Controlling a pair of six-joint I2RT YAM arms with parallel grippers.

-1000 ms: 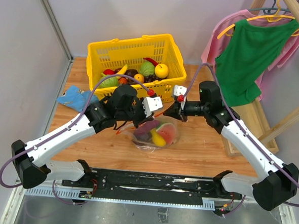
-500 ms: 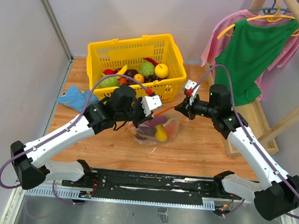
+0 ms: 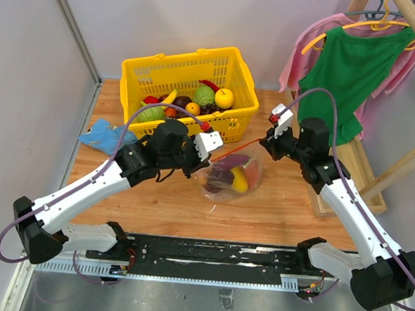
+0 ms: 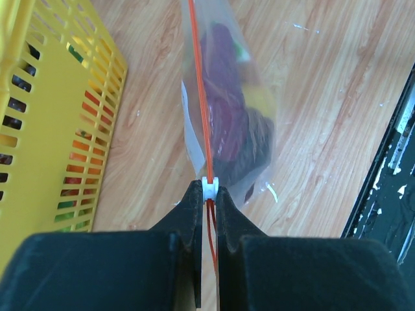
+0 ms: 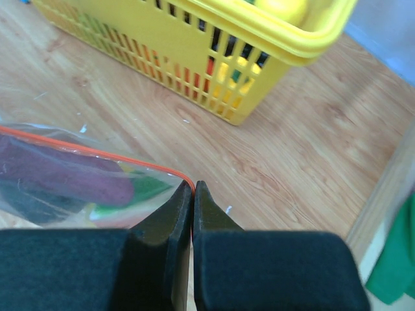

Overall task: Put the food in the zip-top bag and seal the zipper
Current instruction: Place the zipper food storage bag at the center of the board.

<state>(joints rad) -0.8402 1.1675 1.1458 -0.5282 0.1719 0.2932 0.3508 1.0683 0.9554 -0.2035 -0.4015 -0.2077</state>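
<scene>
Red-orange zipper point(image 4: 200, 97) taut, left tool point(image 4: 208, 192) clenching its slider point(image 4: 208, 186), right tool point(image 5: 192, 189) clenching bag point(image 5: 71, 172) corner

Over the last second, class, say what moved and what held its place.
The right gripper, shut on the end of the zipper, swung to the robot's right, away from the left gripper, drawing the strip taut. The zip-top bag of food slid right with it. The left gripper stayed put, pinching the white slider; the yellow basket did not move.
</scene>
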